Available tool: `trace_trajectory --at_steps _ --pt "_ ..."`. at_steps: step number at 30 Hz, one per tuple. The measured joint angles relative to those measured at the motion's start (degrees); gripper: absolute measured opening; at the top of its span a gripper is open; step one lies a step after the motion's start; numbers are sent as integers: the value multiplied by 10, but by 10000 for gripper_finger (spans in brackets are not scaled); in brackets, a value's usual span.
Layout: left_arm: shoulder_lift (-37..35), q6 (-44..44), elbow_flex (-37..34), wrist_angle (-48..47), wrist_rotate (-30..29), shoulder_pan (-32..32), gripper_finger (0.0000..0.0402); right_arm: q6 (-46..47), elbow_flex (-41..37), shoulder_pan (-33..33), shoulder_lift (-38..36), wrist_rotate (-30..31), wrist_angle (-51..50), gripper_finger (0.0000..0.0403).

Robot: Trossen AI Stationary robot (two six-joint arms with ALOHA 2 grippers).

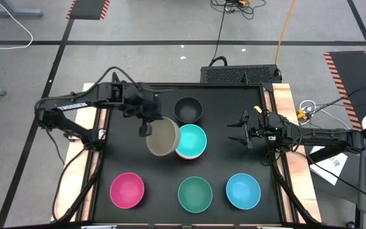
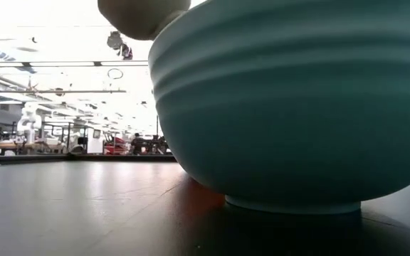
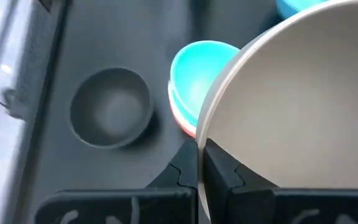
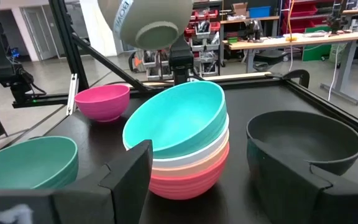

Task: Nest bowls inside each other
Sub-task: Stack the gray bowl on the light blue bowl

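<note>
My left gripper [image 1: 146,130] is shut on an olive-tan bowl [image 1: 164,137] and holds it in the air beside a stack of bowls [image 1: 192,141] at mid-table. The stack [image 4: 182,140] has a teal bowl on top, with white, peach and red below; it rests on the red bowl's foot. A black bowl [image 1: 188,109] stands behind the stack. Magenta [image 1: 127,190], green [image 1: 195,194] and blue [image 1: 243,191] bowls stand in a row near the front edge. My right gripper [image 1: 236,132] waits open, to the right of the stack. My left gripper pinches the olive-tan bowl's rim [image 3: 199,146], one finger inside the bowl and one outside. The fingers come slanting down from the table's left side. The bowl is lifted clear and tilted, with its foot [image 4: 155,35] turned down and toward the right arm.
The black mat has raised wooden edges on the left [image 1: 94,159] and the right [image 1: 283,114]. A bare strip of mat lies between the front row of bowls and the stack. In the low view the green bowl [image 2: 297,107] fills most of the picture.
</note>
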Motion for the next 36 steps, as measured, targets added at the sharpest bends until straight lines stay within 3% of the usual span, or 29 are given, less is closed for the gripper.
trace_trajectory --at_steps 9,17,22,29,36 --pt "42 63 36 81 4 1 5 3 -1 0 0 0 0 251" --pt "93 73 48 21 3 50 5 8 -1 0 0 0 -1 251" --pt "154 68 132 -57 3 66 5 8 -1 0 0 0 0 251" --pt "249 69 298 -159 5 42 5 10 -1 0 0 0 3 251" --pt "331 56 387 -234 -28 15 5 10 -1 0 0 0 3 251"
